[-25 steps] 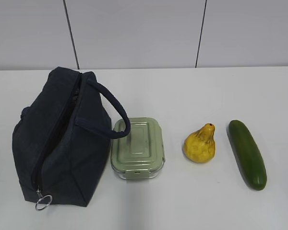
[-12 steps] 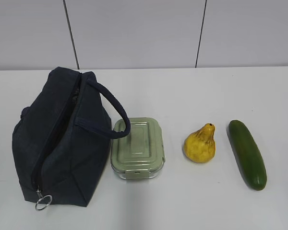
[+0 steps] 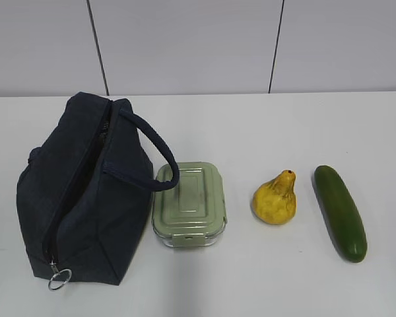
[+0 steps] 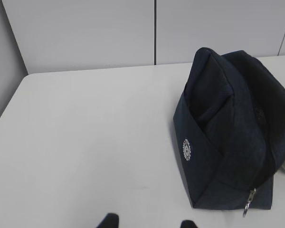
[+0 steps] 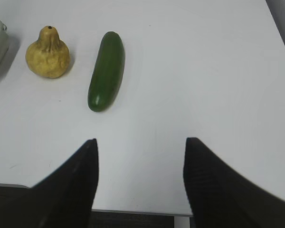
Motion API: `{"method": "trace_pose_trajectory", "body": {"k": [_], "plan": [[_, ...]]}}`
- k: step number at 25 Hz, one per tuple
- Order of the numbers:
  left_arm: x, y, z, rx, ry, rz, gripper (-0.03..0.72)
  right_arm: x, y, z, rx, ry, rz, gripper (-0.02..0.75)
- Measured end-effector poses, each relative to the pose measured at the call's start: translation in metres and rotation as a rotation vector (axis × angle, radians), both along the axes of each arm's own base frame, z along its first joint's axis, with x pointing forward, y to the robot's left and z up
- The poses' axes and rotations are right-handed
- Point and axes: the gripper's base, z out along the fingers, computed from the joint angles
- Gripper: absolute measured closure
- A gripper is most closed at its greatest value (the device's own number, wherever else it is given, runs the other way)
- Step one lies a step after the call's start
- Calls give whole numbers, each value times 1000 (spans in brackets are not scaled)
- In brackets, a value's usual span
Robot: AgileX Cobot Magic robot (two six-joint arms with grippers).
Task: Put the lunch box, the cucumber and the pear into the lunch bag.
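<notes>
The navy lunch bag (image 3: 82,191) stands on the left of the white table, zipper open along its top, ring pull (image 3: 59,278) at the near end. It also fills the right of the left wrist view as the lunch bag (image 4: 228,133). Beside it lies the sage-green lunch box (image 3: 189,203), lid on. Further right sit the yellow pear (image 3: 275,198) and the dark green cucumber (image 3: 340,211). The right wrist view shows the pear (image 5: 47,53) and cucumber (image 5: 106,71) ahead of my open, empty right gripper (image 5: 140,142). My left gripper (image 4: 148,223) is open over bare table, left of the bag.
The bag's looped handle (image 3: 155,148) arches over the lunch box's left edge. The table's near edge (image 5: 133,212) runs just under my right gripper. A grey panelled wall (image 3: 198,46) backs the table.
</notes>
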Motion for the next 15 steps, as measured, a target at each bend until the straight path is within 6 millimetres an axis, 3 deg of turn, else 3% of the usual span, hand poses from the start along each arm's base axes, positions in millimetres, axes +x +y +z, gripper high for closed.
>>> {"method": "trace_pose_trajectory", "body": {"k": [11, 15], "plan": [[1, 0, 1, 1, 8, -9, 446, 0, 0, 0, 5, 5, 12, 295], [10, -1, 17, 4, 45, -59, 433, 6, 1, 5, 15, 62, 34, 295]]}}
